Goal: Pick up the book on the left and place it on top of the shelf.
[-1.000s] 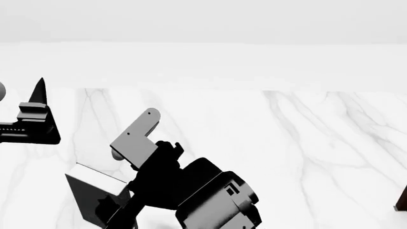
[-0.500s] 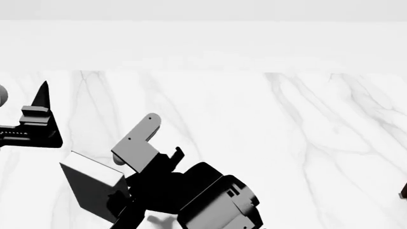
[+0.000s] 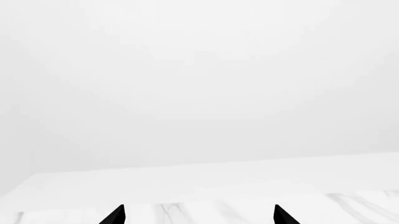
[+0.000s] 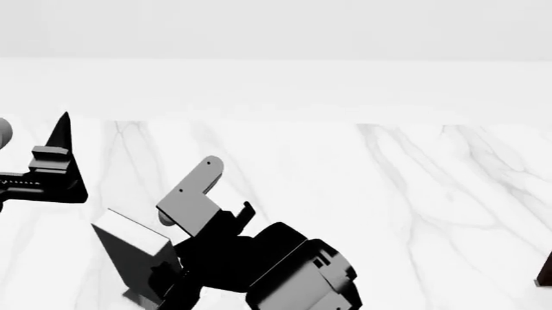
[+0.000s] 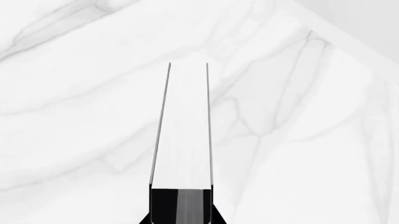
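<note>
Left wrist view. Your left pincer (image 3: 198, 215) shows only two dark fingertips, set well apart with nothing between them: it stands wide and empty. Beyond them lie a strip of marble worktop (image 3: 249, 207) and blank white background. Neither book nor shelf appears here.

Head view. Your right pincer (image 4: 172, 268) sits low and left of centre, its dark body and grey bracket reaching in from the lower edge. It holds the book (image 4: 134, 248), seen as a dark cover with a pale page edge on top, tilted and apparently raised off the worktop, though the contact below is not clear. The left pincer is at the far left edge, well apart from the book. A dark brown sliver at the lower right edge may be the shelf (image 4: 545, 271); too little shows to be sure.

Right wrist view. The book (image 5: 183, 126) runs straight out from the right pincer (image 5: 181, 205), white pages between two thin dark covers, clamped at its near end.

Progress. You have the pick-up done, by this evidence. Left to do: carry the book across to the shelf, set it on top, release.
</note>
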Tool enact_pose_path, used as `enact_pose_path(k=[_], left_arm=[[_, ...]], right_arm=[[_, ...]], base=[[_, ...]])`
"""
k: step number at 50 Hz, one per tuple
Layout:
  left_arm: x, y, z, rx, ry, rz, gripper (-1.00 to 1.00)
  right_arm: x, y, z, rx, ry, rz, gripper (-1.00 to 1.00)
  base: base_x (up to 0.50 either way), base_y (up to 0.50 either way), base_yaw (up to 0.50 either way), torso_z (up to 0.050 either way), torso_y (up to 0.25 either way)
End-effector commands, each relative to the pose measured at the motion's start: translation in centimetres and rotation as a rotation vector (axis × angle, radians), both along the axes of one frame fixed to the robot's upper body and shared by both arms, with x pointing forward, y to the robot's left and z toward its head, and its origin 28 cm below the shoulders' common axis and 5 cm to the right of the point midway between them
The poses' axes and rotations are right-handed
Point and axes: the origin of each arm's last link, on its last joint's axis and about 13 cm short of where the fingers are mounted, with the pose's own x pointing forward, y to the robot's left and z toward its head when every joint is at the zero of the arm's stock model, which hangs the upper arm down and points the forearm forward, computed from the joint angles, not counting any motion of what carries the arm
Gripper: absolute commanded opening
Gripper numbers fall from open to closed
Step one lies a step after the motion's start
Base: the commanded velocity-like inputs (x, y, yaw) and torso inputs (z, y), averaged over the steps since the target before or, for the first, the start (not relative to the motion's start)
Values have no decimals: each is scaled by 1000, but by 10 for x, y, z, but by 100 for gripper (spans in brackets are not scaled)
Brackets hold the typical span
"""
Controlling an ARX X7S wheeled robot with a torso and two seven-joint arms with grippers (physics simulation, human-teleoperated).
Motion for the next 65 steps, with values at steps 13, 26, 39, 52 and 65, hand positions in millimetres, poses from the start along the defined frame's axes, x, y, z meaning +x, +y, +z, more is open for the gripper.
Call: enact_pose_path(k=[13,26,39,52,65], left_arm=[[-1,0,2,-7,-8,0,100],[-1,0,2,-2,-13,12,100],[-1,2,0,-6,-11,19,100],[0,1,1,-1,-11,16,100],[-1,3,0,0,-9,22,100]], right_arm=[[-1,0,22,29,-62,0,-100],[2,-26,102,-395,-778,-316,-100],[19,-45,119,-808,-1205,-522,-100],[51,-80,140,-1114,-1304,-749,-100],[40,-152,151,-1375,-1038,-1082,-100]], base=[[0,0,0,0,250],[0,0,0,0,9],[0,0,0,0,0],[0,0,0,0,2],[0,0,0,0,2]])
